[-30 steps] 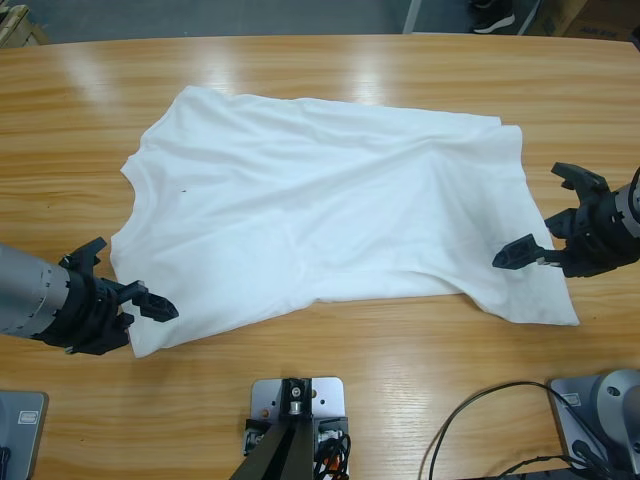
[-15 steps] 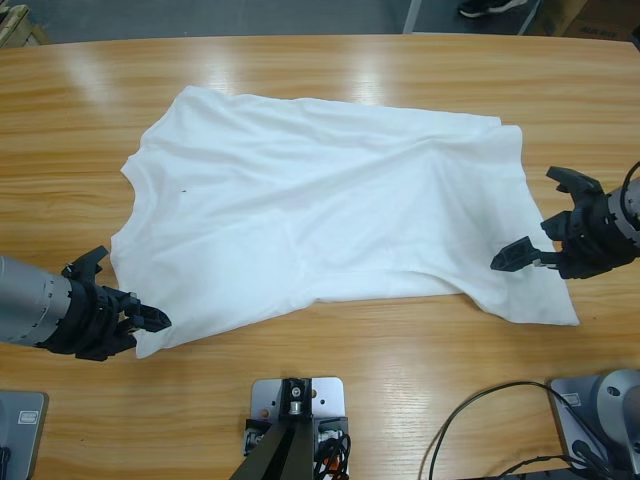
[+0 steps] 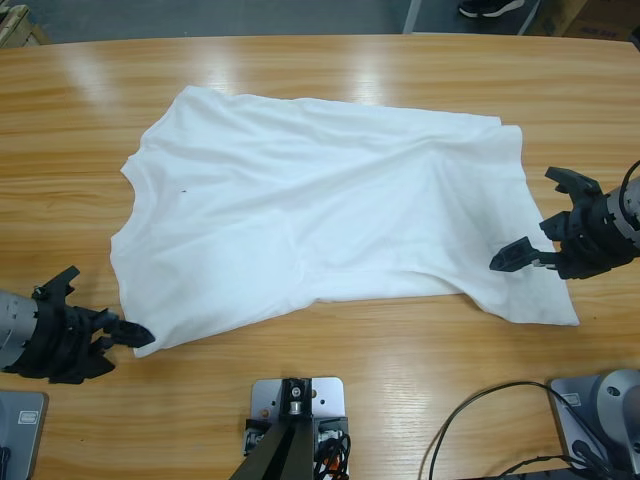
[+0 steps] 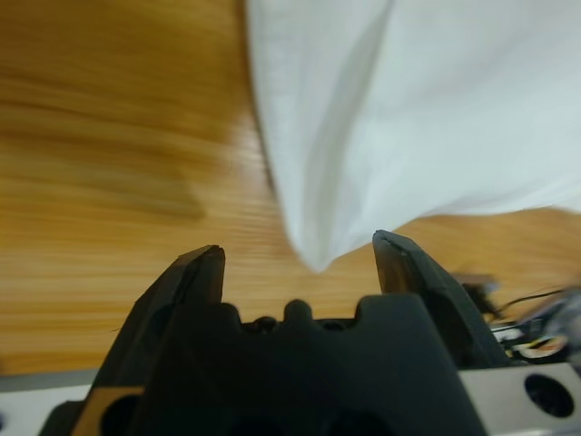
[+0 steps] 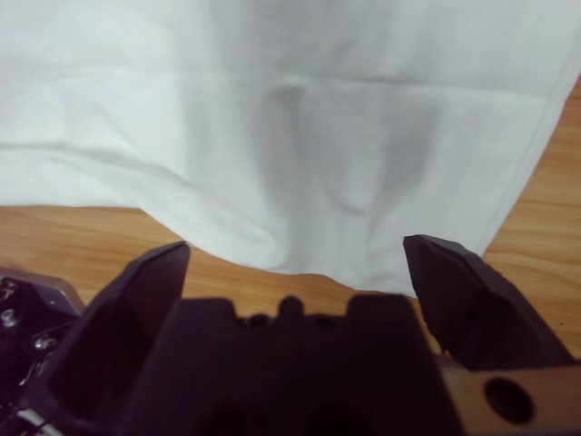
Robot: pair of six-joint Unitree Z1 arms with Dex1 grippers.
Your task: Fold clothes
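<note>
One white shirt (image 3: 320, 205) lay spread mid-desk (image 3: 320, 65), rumpled. Two pincers flanked it, both released and empty. The left pincer (image 3: 105, 325) had backed off leftward since a second before, now open around the shirt's near-left corner. The right pincer (image 3: 545, 220) straddled the right hem, barely shifted. Bare wood ringed the shirt on every side.

shirt (image 3: 320, 215) spread on table (image 3: 400, 360); claws at opposite ends.

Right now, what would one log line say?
white shirt: spread flat | left gripper: open at corner | right gripper: open over hem
</note>
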